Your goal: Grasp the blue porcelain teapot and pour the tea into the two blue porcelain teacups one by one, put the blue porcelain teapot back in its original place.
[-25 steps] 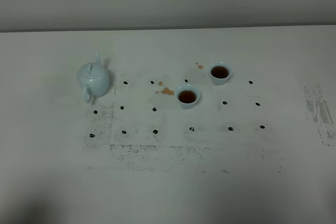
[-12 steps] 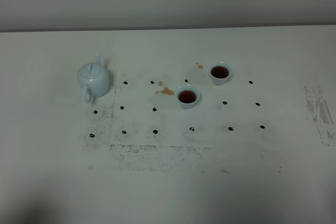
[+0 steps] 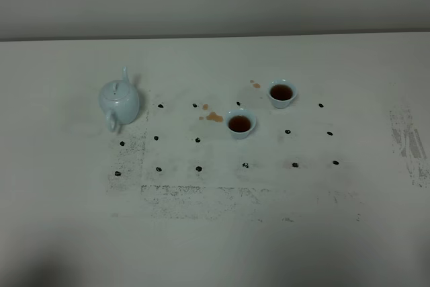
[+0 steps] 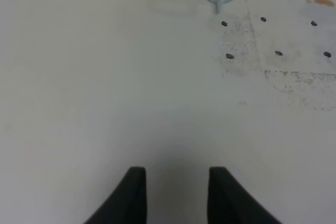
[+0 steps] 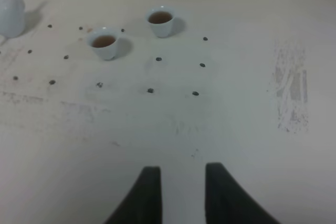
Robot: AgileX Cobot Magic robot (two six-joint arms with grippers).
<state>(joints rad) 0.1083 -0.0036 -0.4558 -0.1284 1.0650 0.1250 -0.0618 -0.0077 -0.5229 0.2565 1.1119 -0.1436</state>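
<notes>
Looks basically done to me. The teapot (image 3: 119,102) sits upright on the table (image 3: 215,233), off to the left and well apart from the two teacups (image 3: 240,124), both holding tea, with a few spilled drops (image 3: 213,117) beside them. The left gripper (image 4: 174,182) hangs back empty with a gap between its jaws; the right gripper (image 5: 181,182) is empty too, drawn in a little narrower.

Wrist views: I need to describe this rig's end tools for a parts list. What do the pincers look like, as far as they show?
Only the fingertips show. The left pincer has two dark, near-black fingers, broad at the base and narrowing to blunt, squared tips. The right pincer looks the same. No cables, markings or arm links are visible, and the high camera shows neither arm.
</notes>
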